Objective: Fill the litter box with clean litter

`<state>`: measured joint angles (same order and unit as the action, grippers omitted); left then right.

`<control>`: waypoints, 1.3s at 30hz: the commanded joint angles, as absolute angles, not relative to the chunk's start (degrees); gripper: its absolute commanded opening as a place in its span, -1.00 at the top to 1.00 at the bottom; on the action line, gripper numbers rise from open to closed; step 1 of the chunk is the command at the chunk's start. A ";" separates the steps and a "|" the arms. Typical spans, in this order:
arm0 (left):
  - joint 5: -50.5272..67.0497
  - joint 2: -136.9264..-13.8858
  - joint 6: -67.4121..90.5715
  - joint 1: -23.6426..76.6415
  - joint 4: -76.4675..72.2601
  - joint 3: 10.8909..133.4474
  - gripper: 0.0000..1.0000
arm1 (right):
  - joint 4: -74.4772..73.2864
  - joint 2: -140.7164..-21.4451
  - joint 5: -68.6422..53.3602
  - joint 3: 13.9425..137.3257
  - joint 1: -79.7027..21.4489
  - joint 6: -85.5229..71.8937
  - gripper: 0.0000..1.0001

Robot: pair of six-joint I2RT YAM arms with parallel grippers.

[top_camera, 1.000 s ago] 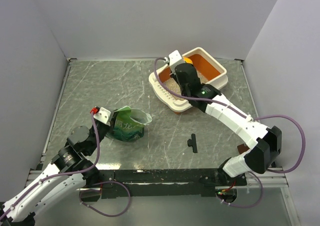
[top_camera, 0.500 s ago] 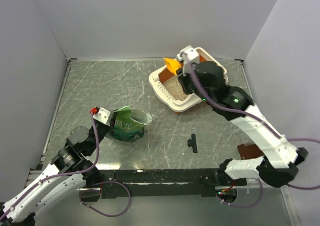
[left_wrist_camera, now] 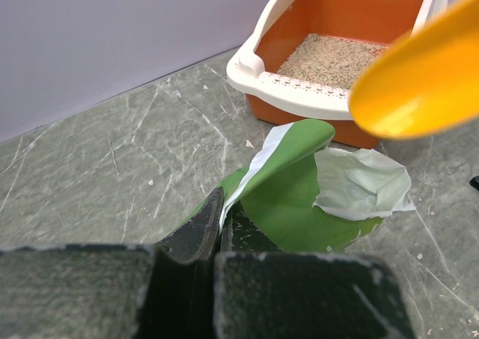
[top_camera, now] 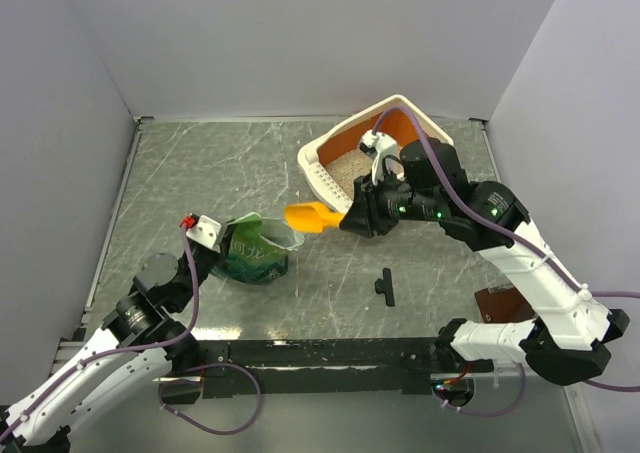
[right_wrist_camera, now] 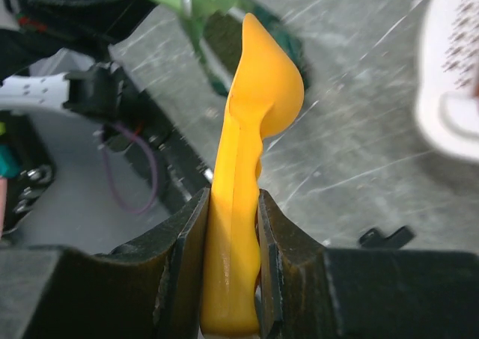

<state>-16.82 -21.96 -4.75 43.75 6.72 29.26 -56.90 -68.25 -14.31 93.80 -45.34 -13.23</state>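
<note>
The litter box (top_camera: 408, 107), cream outside and orange inside, stands at the back right with beige clean litter (top_camera: 346, 170) in its near-left part. My right gripper (top_camera: 350, 219) is shut on the handle of a yellow-orange scoop (top_camera: 311, 216), which hangs in the air between the box and the green bag (top_camera: 256, 254). In the right wrist view the scoop (right_wrist_camera: 258, 92) stands on edge between the fingers of that gripper (right_wrist_camera: 233, 204). My left gripper (left_wrist_camera: 223, 206) is shut on the bag's edge (left_wrist_camera: 288, 185), holding its mouth open. The litter (left_wrist_camera: 337, 55) also shows in the left wrist view.
A small black part (top_camera: 385, 286) lies on the grey marbled table near the front middle. A brown object (top_camera: 497, 301) sits behind my right arm's base. Pale walls close in the table on three sides.
My right arm has swung the scoop out of the litter box, left and nearer, to just right of the bag's mouth. The left arm and the bag have stayed still.
</note>
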 commanded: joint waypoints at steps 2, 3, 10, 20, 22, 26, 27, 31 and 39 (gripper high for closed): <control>-16.61 -21.62 -3.69 43.94 3.52 31.29 0.99 | -55.64 -65.92 -23.11 89.66 -45.00 -19.42 1.00; -16.52 -21.71 -3.60 43.86 3.60 31.29 0.99 | -55.29 -66.27 -23.12 88.95 -44.91 -19.68 1.00; -15.56 -21.62 -3.52 43.94 3.52 31.38 0.99 | -49.58 -71.79 -22.06 87.01 -44.91 -20.22 1.00; -13.27 -21.71 -3.16 44.03 3.25 31.38 0.99 | -48.25 -86.04 -28.12 92.81 -44.47 -19.78 1.00; -12.66 -21.80 -3.08 44.03 3.25 31.29 0.99 | -47.90 -87.53 -29.00 93.16 -44.21 -19.78 1.00; -11.17 -22.58 -2.81 43.95 3.08 31.38 0.99 | -49.12 -91.22 -30.76 94.30 -43.86 -19.51 1.00; -10.73 -22.85 -2.64 44.03 3.08 31.46 0.99 | -49.74 -92.27 -30.76 94.65 -43.94 -19.34 1.00; -9.41 -23.64 -2.20 43.95 3.34 31.82 0.99 | -53.60 -96.23 -28.22 96.67 -43.95 -18.81 1.00; -10.64 -27.51 -1.23 44.03 4.75 32.87 0.99 | -60.03 -105.02 -24.08 102.30 -44.03 -19.51 1.00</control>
<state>-11.86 -25.23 -3.33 43.75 7.09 29.91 -54.57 -102.00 -27.14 99.37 -44.10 -19.25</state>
